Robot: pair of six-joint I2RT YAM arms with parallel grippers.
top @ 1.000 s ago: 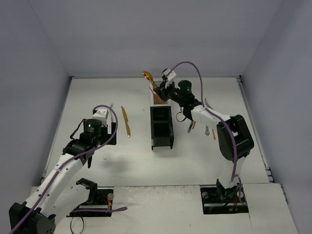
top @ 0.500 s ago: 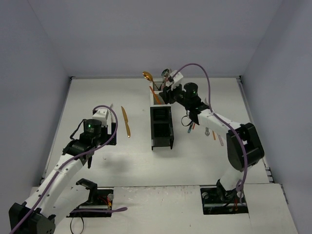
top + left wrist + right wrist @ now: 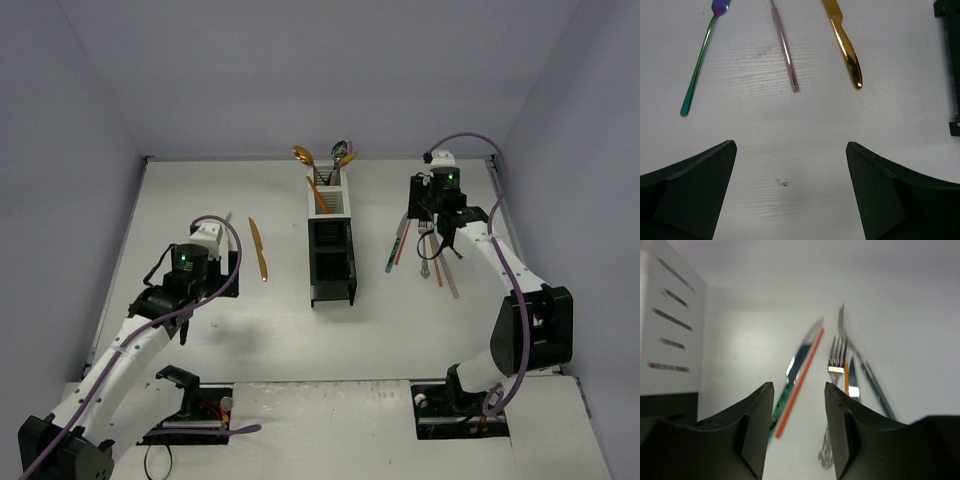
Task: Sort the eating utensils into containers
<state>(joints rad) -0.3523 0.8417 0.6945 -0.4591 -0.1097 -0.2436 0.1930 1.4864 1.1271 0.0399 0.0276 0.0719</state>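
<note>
The containers stand in a row mid-table, the white bins (image 3: 331, 201) at the far end and the black bins (image 3: 331, 264) nearer. Gold and silver spoons (image 3: 340, 150) stick up from the far white bin. My right gripper (image 3: 421, 214) is open and empty above loose utensils: a teal knife (image 3: 796, 366), an orange stick (image 3: 801, 388), a silver fork (image 3: 838, 358). My left gripper (image 3: 790, 146) is open and empty over bare table. Ahead of it lie a gold knife (image 3: 845, 46), a pink handle (image 3: 785, 49) and a teal utensil (image 3: 699, 59).
The white bin's slatted side (image 3: 670, 335) is at the left of the right wrist view. A black bin's edge (image 3: 953, 70) shows at the right of the left wrist view. The gold knife (image 3: 259, 250) lies between my left arm and the bins. Walls enclose the table.
My right gripper has swung from over the far white bin to the right, above the loose utensils. More spoons now stand in that bin. The left arm has not moved.
</note>
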